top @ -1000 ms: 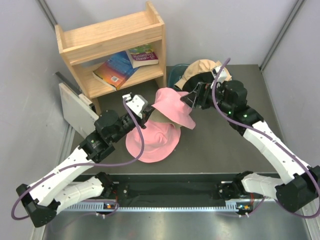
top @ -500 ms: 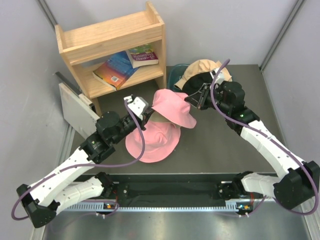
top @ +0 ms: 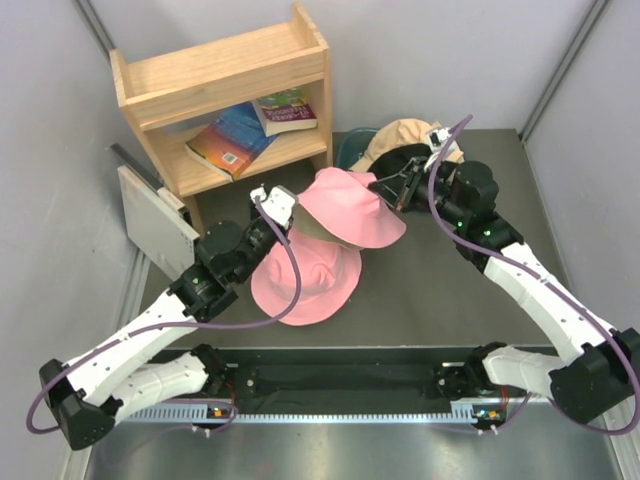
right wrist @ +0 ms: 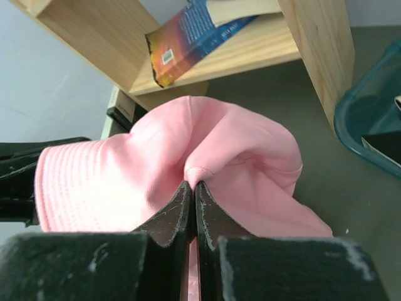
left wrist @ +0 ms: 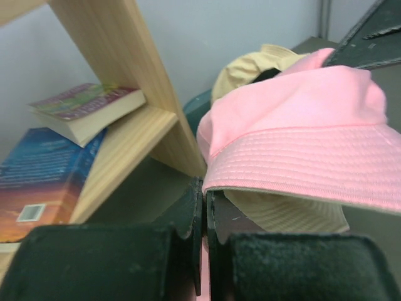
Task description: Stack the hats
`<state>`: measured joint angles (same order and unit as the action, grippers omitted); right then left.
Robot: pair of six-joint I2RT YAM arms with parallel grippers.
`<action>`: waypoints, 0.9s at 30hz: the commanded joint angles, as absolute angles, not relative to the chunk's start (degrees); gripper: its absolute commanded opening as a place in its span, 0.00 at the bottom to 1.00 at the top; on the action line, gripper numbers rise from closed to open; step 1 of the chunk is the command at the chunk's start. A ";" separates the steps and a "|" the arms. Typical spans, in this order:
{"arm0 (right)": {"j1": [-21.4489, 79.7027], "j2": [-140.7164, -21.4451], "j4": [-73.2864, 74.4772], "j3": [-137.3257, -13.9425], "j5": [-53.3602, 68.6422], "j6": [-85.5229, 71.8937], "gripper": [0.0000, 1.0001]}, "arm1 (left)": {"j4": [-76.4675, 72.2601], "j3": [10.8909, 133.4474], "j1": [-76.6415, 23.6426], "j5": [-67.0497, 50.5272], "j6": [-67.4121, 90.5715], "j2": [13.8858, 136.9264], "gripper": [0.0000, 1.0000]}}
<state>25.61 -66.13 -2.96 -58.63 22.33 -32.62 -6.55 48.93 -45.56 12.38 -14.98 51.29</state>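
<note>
Both grippers hold a pink hat (top: 352, 208) above the table, its crown up and its beige lining (left wrist: 282, 210) showing beneath the brim. My left gripper (top: 288, 214) is shut on the brim's left edge (left wrist: 207, 183). My right gripper (top: 386, 192) is shut on a pinched fold of the pink fabric (right wrist: 194, 175) on the hat's right side. A second pink hat (top: 305, 285) lies flat on the table right under the lifted one. A tan hat (top: 405, 138) rests at the back, over the teal tub (top: 348, 152).
A wooden shelf (top: 225, 80) holding two books (top: 235, 138) stands at the back left, close to the left gripper. A white board (top: 150, 215) leans by the left wall. Grey walls close in both sides.
The right gripper has shut on the pink hat's right side. The hat has been pulled up and to the right and now spreads wider between the two grippers.
</note>
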 commanded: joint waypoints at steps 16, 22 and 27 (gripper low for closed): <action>30.32 -65.13 -13.62 -66.35 19.69 -28.74 0.00 | -17.40 52.64 -30.06 4.50 -18.81 58.44 0.00; 30.50 -66.79 -14.59 -68.64 19.51 -26.46 0.00 | -20.56 53.00 -26.46 1.32 -17.58 61.26 0.00; 30.50 -68.55 -15.55 -69.35 19.68 -25.58 0.00 | -23.38 53.00 -25.14 0.26 -16.61 64.15 0.00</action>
